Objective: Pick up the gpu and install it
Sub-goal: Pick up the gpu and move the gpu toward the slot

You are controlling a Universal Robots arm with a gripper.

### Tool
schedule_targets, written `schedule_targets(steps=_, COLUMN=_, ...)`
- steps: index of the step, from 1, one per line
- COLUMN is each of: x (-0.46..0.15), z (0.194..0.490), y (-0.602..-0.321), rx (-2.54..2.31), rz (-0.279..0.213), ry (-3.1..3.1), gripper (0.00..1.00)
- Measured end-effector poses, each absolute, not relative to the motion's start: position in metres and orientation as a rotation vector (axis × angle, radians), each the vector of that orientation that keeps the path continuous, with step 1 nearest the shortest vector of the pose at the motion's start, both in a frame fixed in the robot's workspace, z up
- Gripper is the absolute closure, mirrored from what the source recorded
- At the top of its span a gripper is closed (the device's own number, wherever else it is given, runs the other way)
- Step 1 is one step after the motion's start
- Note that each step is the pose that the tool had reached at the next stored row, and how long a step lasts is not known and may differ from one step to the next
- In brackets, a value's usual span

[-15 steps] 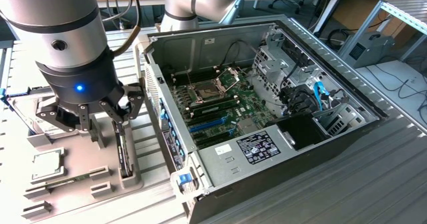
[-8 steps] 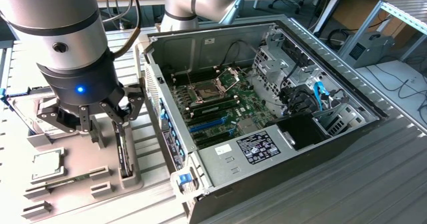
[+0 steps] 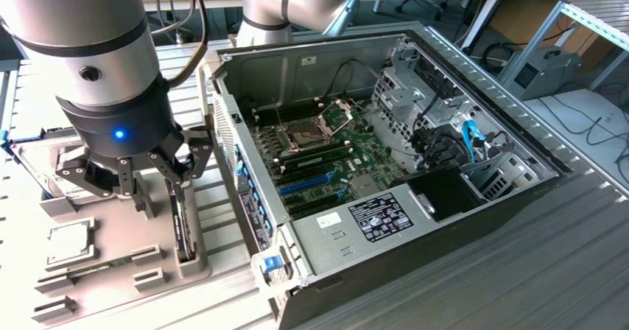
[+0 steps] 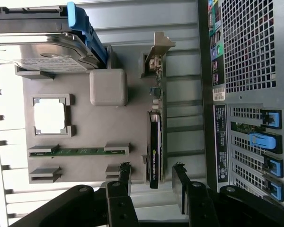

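1. We find the end effector (image 4: 152, 182) low over the fixture tray (image 4: 109, 127), at the tray edge nearest the computer case (image 3: 285, 68).
2. The jaws stand part open. One finger (image 4: 124, 176) sits on each side of the gpu (image 4: 154, 142), with a clear gap between each finger and the card. Nothing is gripped.
3. The gpu stands on its long edge in a slot of the fixture tray, along the tray side that faces the computer case. Its silver end bracket lies at the end away from the end effector. The card is not lifted and remains outside the case.
4. Also seated in the fixture tray:
   - the hard drive (image 4: 42, 54) with its blue carrier, at the tray end far from the end effector;
   - the processor (image 4: 49, 116) in a square recess, near the tray middle;
   - the memory module (image 4: 75, 152), standing on its long edge between two clips, on the processor's side nearer the end effector.
5. The computer case lies open on the surface (image 3: 511, 271), just beside the fixture tray, on the exterior view's right. The motherboard (image 3: 325, 160) is exposed inside it.
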State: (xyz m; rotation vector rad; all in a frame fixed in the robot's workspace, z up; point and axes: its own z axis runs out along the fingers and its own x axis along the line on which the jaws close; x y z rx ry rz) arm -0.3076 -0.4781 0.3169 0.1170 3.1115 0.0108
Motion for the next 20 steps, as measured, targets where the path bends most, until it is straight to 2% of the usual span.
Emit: schedule_targets(steps=20, x=-0.3076, z=0.3129, y=-0.4781, rx=0.117, rz=0.011, ry=3.111, gripper=0.52)
